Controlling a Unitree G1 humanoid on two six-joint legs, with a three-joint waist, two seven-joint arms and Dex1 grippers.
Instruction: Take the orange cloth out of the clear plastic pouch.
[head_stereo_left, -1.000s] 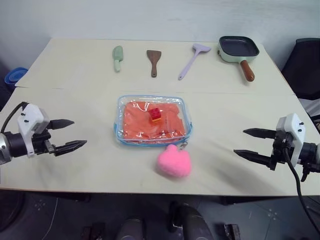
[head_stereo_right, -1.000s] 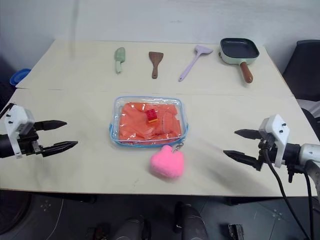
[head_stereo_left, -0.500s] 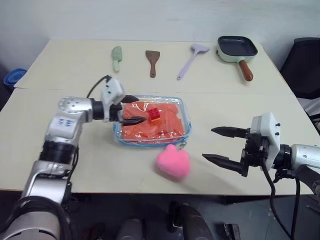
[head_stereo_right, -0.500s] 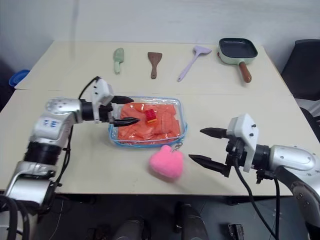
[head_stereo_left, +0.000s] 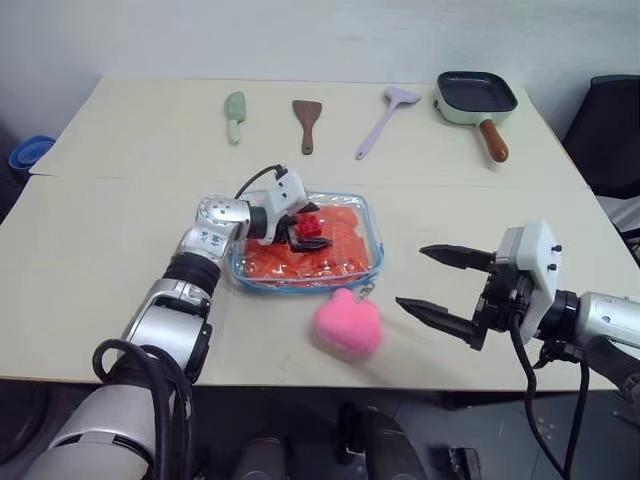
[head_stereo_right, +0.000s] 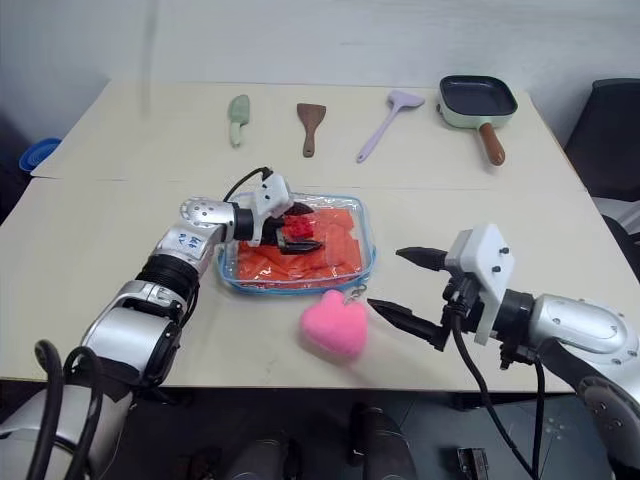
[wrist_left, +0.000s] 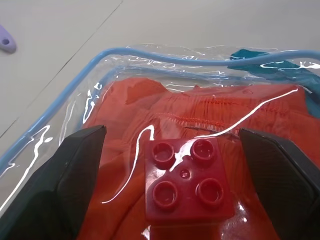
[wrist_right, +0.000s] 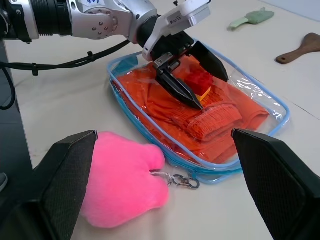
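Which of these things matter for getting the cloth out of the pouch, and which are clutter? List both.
Job:
orange cloth
clear plastic pouch
red toy block lying on the pouch
left gripper, fingers either side of the block

Clutter:
pink heart plush
pan
three spatulas

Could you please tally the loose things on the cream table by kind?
Kitchen utensils: 3 (green knife-shaped spatula, brown wooden spatula, lilac slotted turner)
Pans: 1 (mint square frying pan)
Pouches: 1 (clear plastic pouch with blue edging)
Cloths: 1 (orange cloth)
Toy blocks: 1 (red studded block)
Plush toys: 1 (pink heart plush)
Total: 8
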